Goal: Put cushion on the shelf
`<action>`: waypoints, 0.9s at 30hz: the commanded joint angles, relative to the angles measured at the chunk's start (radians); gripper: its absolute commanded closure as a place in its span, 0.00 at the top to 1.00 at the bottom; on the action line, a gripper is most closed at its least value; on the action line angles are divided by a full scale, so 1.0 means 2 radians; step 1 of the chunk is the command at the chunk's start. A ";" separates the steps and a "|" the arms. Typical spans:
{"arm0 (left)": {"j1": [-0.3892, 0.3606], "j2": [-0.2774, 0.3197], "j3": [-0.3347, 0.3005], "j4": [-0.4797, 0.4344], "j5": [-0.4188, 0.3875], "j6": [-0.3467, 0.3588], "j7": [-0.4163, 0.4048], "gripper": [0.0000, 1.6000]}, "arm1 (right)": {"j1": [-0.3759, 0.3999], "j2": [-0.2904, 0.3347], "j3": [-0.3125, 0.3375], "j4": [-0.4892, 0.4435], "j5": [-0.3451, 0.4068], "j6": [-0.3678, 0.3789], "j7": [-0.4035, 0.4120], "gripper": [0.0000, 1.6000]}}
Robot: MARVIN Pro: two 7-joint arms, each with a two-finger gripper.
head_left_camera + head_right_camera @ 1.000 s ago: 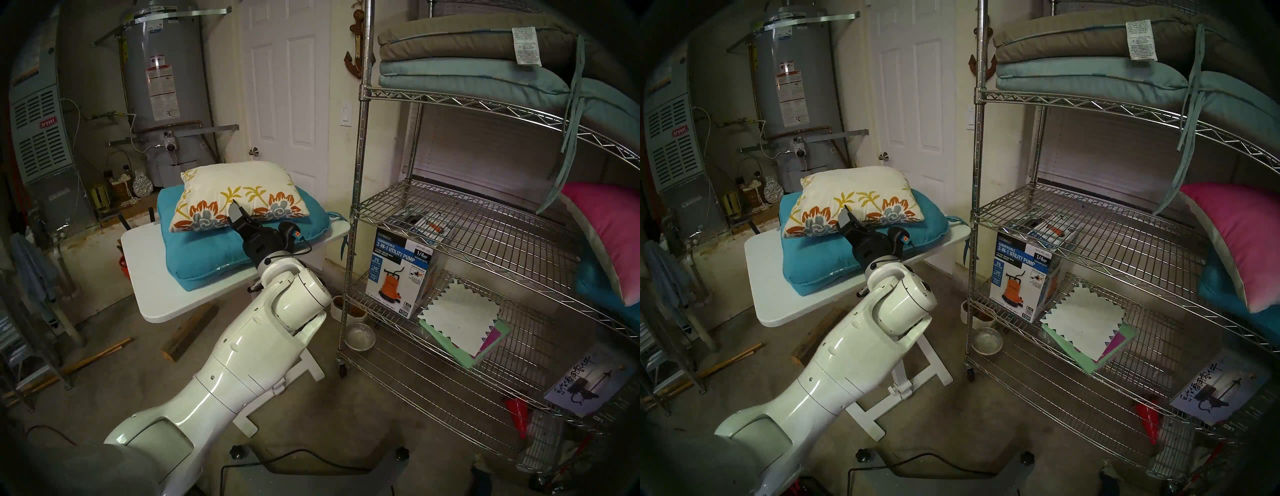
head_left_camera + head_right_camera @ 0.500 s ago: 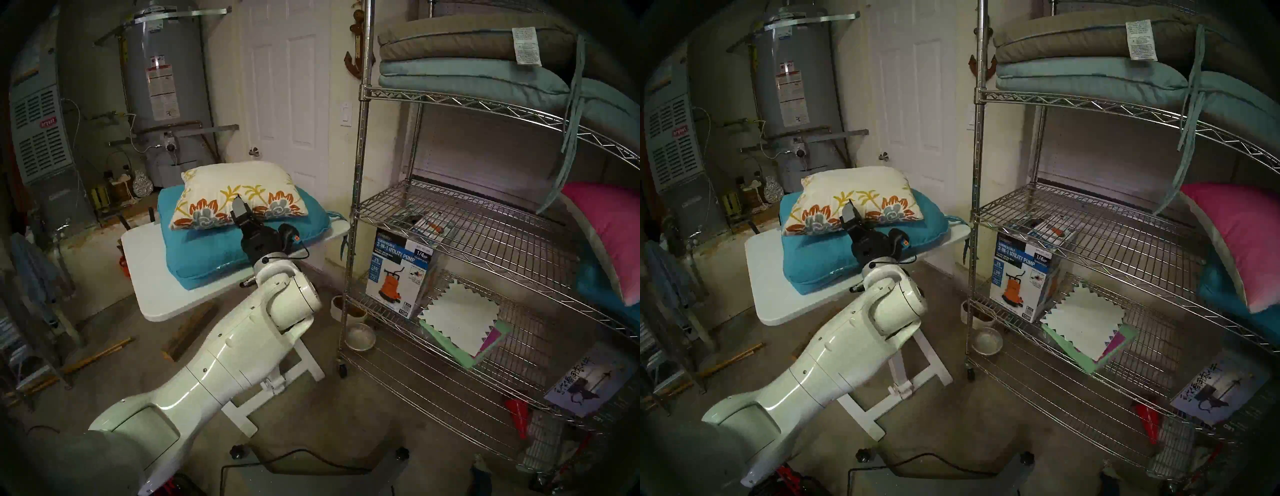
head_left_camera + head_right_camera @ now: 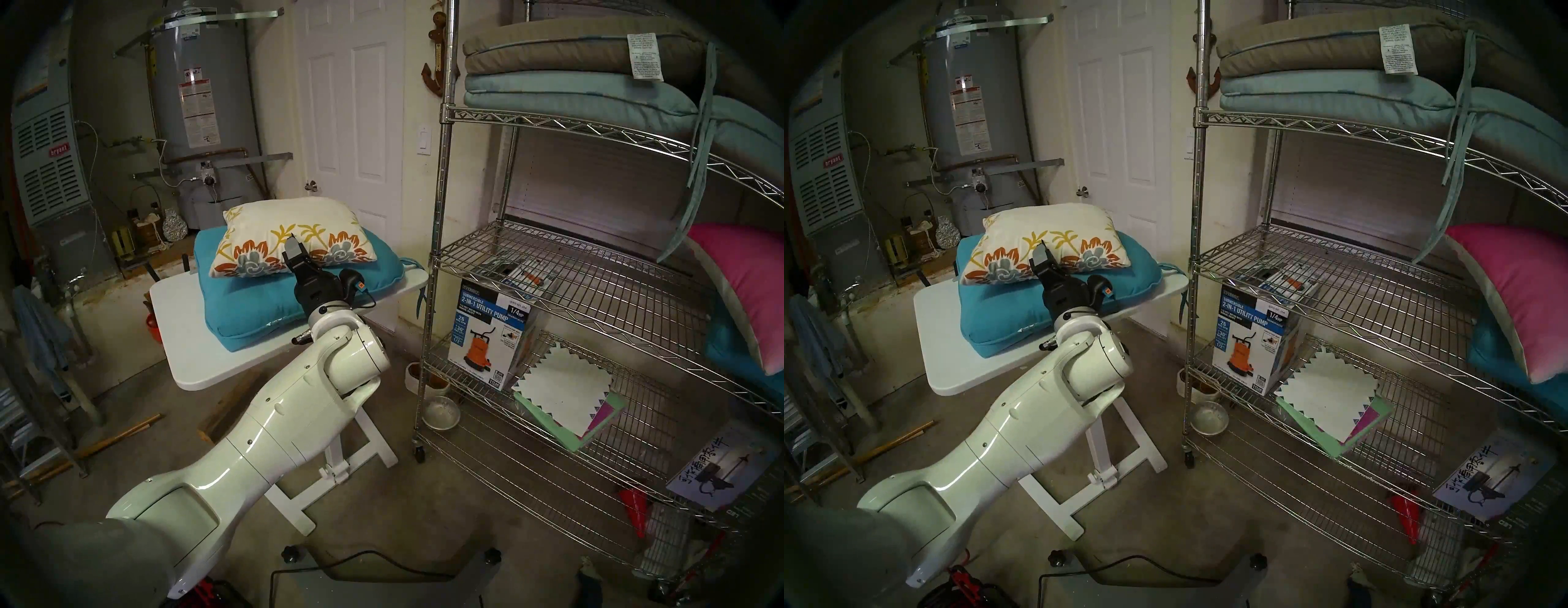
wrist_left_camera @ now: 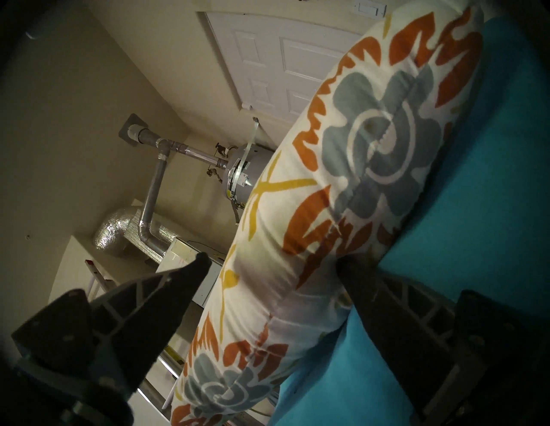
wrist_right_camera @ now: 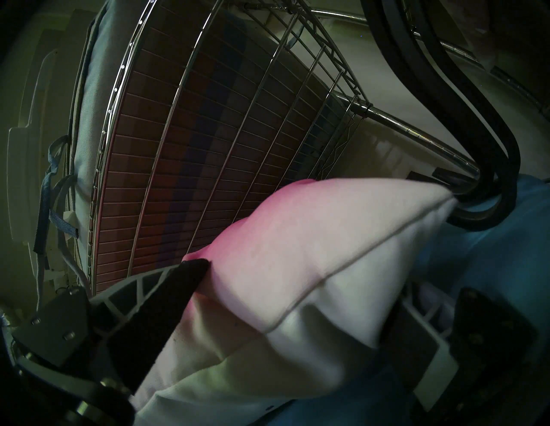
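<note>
The flowered cushion [image 3: 292,235] lies on top of a teal cushion [image 3: 254,305] on a small white table [image 3: 186,339], left of the wire shelf [image 3: 441,254]. The left gripper [image 4: 270,261] is at the cushion's near edge with its jaws spread wide: one finger [image 4: 366,285] presses in between the two cushions, the other stands clear above, so nothing is clamped. The right gripper [image 5: 297,300] is wide open around a pink-and-white pillow [image 5: 312,238] on the shelf; whether it truly holds the pillow is hard to say.
</note>
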 commanded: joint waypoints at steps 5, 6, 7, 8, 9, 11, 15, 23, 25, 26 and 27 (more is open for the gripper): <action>-0.024 -0.019 -0.052 -0.002 -0.031 -0.001 -0.007 1.00 | -0.005 -0.011 -0.001 0.006 0.000 0.002 -0.001 1.00; -0.025 -0.021 -0.056 -0.001 -0.035 -0.001 -0.009 1.00 | -0.005 -0.011 -0.001 0.006 0.000 0.002 -0.001 1.00; -0.025 -0.022 -0.056 0.002 -0.036 -0.001 -0.010 1.00 | -0.005 -0.011 -0.001 0.006 0.000 0.002 -0.001 1.00; -0.024 -0.025 -0.059 0.004 -0.038 -0.001 -0.011 1.00 | -0.005 -0.011 -0.001 0.006 0.000 0.002 -0.001 1.00; -0.023 -0.027 -0.062 0.003 -0.044 -0.004 -0.014 1.00 | -0.005 -0.011 -0.001 0.006 0.000 0.003 -0.001 1.00; -0.021 -0.030 -0.063 0.006 -0.047 -0.006 -0.016 1.00 | -0.005 -0.011 -0.001 0.006 0.000 0.003 -0.001 1.00; -0.017 -0.034 -0.059 0.010 -0.049 -0.012 -0.014 0.00 | -0.005 -0.011 -0.001 0.006 0.000 0.003 -0.001 1.00; -0.015 -0.048 -0.032 0.014 -0.036 -0.026 0.005 0.00 | -0.005 -0.011 -0.001 0.006 0.000 0.003 -0.001 1.00; -0.015 -0.053 -0.023 0.011 -0.032 -0.029 0.010 0.00 | -0.005 -0.011 -0.001 0.006 0.000 0.003 -0.001 1.00; -0.015 -0.055 -0.019 0.011 -0.030 -0.030 0.013 0.00 | -0.005 -0.011 -0.001 0.006 0.000 0.003 -0.001 1.00; -0.015 -0.059 -0.014 0.009 -0.028 -0.031 0.016 0.00 | -0.005 -0.011 -0.001 0.006 0.000 0.003 -0.001 1.00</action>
